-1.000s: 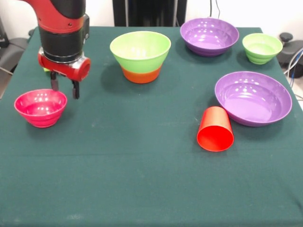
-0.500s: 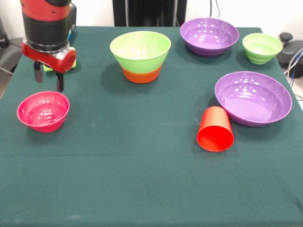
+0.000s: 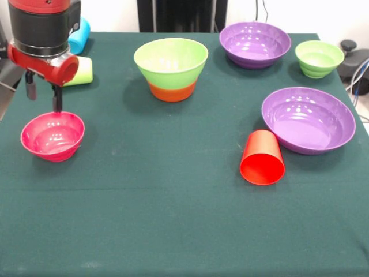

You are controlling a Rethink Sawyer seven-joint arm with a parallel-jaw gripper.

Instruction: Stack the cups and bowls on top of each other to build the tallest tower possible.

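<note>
The tower (image 3: 171, 68) stands upright toward the far middle of the green table (image 3: 173, 225): a large lime green bowl (image 3: 171, 59) nested in an orange bowl (image 3: 172, 92), of which only the base shows below the green rim band. To its right at the far edge sits one purple bowl (image 3: 255, 44), and further right the small green bowl (image 3: 319, 58), both upright and apart from each other. Nearer the camera on the right lies the second, wider purple bowl (image 3: 308, 119), and just beside its near left rim the red cup (image 3: 262, 157) lies on its side with its mouth toward the camera. At the left, the pink bowl (image 3: 52, 135) sits upright by itself. The gripper (image 3: 42, 96) hangs just above the pink bowl's far rim, its two dark fingers (image 3: 56, 98) spread apart with nothing between them. Behind the arm (image 3: 41, 34), the lime green cup (image 3: 81, 71) lies on its side, and the sky blue cup (image 3: 81, 35) shows partly beyond it, near the table's far left corner.
</note>
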